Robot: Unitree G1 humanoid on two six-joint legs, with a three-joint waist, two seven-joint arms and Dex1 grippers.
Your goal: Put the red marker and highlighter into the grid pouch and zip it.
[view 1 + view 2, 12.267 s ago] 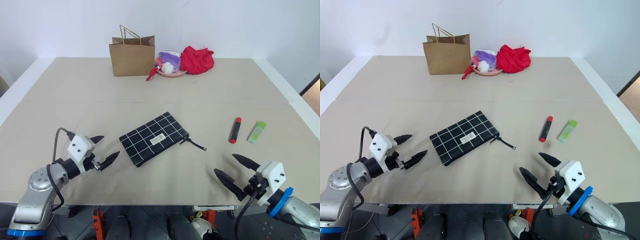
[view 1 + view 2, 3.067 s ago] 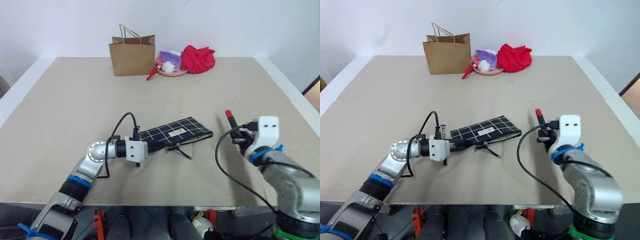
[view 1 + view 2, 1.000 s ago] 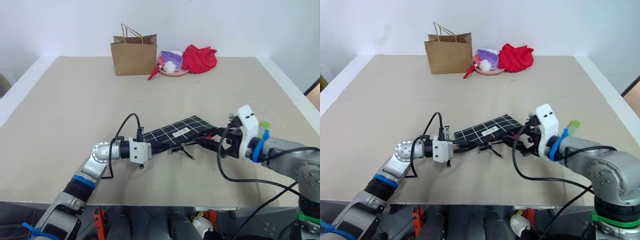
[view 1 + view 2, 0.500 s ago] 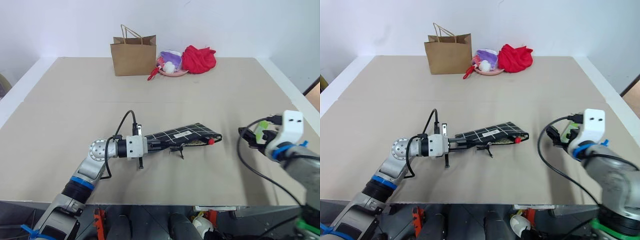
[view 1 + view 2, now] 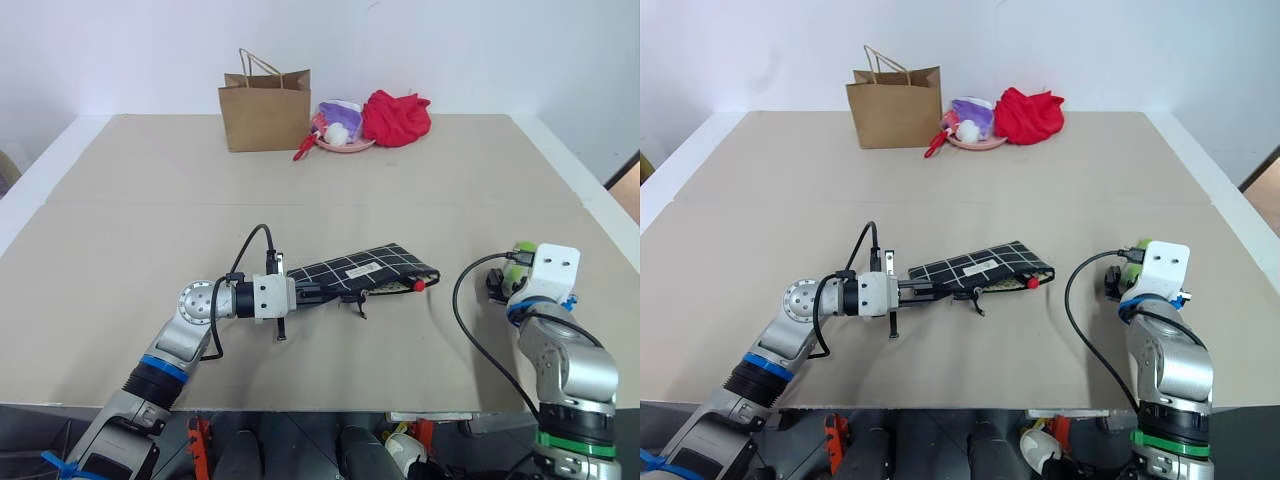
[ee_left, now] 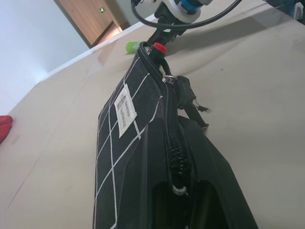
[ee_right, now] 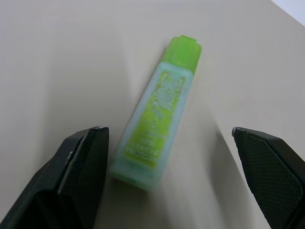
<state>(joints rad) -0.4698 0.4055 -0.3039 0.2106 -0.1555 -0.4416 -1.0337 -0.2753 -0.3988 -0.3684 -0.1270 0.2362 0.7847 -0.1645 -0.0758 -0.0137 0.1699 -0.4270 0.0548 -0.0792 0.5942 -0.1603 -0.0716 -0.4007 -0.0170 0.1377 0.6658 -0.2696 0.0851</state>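
left gripper [image 5: 300, 293] clenched on the grid pouch [image 5: 365, 271], red marker [image 5: 418, 285] poking out; right gripper [image 7: 167, 157] spread wide around the highlighter [image 7: 159, 121].

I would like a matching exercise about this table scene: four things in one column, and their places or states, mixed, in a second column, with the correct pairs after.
Things:
1. red marker
2. highlighter
3. grid pouch
4. paper bag

Places or states:
a. standing upright at the far side of the table
b. lying flat on the table between the open fingers of the right gripper
c. gripped at one end by the shut left gripper
d. red cap sticking out of the pouch's open end

Pairs: 1-d, 2-b, 3-c, 4-a
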